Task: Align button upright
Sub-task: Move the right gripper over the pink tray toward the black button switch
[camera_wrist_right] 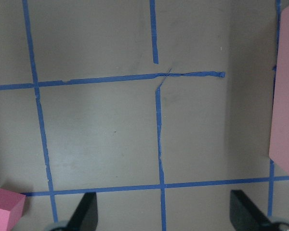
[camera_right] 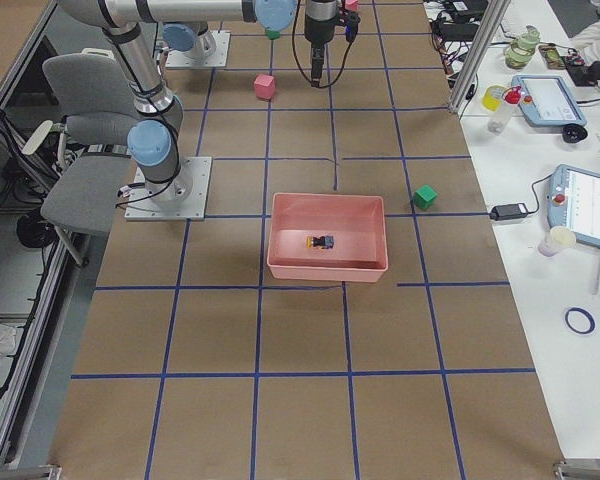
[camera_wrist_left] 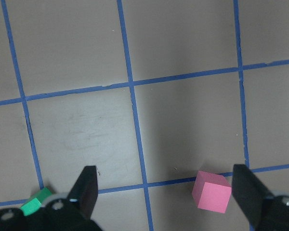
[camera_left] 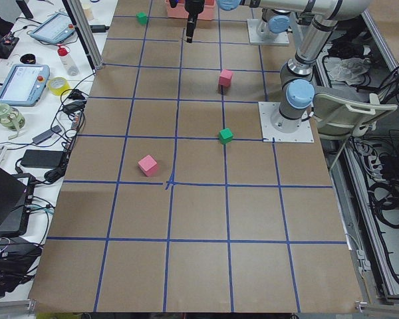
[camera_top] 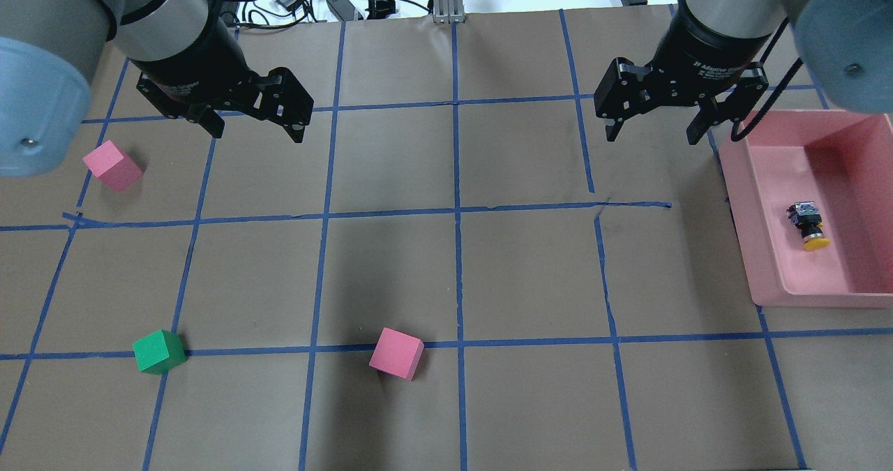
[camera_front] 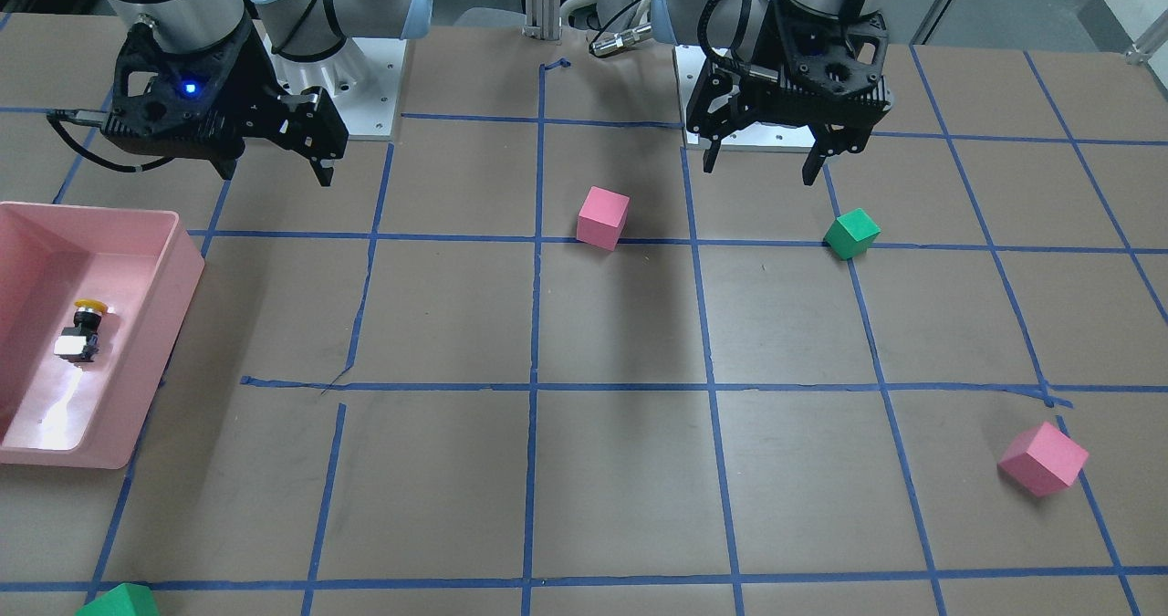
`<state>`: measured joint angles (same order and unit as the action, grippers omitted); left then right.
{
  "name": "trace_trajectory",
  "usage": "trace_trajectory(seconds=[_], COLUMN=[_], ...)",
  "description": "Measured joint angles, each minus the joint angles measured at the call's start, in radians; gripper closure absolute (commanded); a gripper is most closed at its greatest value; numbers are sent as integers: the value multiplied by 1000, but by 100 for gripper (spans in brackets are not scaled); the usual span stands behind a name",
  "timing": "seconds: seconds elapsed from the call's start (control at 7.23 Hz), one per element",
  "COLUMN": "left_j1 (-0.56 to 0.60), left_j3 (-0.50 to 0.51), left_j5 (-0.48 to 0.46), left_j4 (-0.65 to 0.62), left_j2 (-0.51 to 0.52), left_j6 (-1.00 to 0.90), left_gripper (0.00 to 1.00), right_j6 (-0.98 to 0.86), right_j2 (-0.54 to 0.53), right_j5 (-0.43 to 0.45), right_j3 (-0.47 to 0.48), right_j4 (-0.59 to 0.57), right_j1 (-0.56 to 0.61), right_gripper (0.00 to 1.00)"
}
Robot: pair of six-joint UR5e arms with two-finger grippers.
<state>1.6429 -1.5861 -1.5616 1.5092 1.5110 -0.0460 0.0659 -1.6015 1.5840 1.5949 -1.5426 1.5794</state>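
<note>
The button point(camera_front: 82, 328) lies on its side inside the pink bin point(camera_front: 173, 269), its yellow cap toward the robot and its grey-white base away. It also shows in the overhead view point(camera_top: 808, 223) and the exterior right view point(camera_right: 322, 241). My right gripper point(camera_top: 650, 137) is open and empty, hovering above the table beside the bin's far corner point(camera_top: 739, 199); it also shows in the front view point(camera_front: 276, 176). My left gripper point(camera_top: 258, 135) is open and empty above the table's left half; it also shows in the front view point(camera_front: 757, 171). Neither wrist view shows the button.
A pink cube point(camera_top: 396, 352) sits near the table's middle, a green cube point(camera_top: 159, 351) and another pink cube point(camera_top: 111, 165) on the left. A further green cube point(camera_right: 425, 196) sits beyond the bin. The bin's edge point(camera_wrist_right: 286, 96) shows in the right wrist view.
</note>
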Motion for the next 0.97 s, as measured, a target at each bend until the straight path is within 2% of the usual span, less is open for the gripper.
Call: trace_trajectory(seconds=[0.55,0.69,0.97], left_j1=[-1,-1,-1], left_j3=[0,0,0], left_j5=[-1,-1,0], left_j4=[0,0,0], left_j2=[0,0,0], left_j6=[0,0,0], left_gripper=[0,0,0], right_j6=[-26,-76,-235], right_j2=[9,14,30], right_j5=[4,9,11], right_j3=[6,6,10], right_j4=[-20,-37,-52], right_j1=[-17,-48,-191], right_gripper=[0,0,0])
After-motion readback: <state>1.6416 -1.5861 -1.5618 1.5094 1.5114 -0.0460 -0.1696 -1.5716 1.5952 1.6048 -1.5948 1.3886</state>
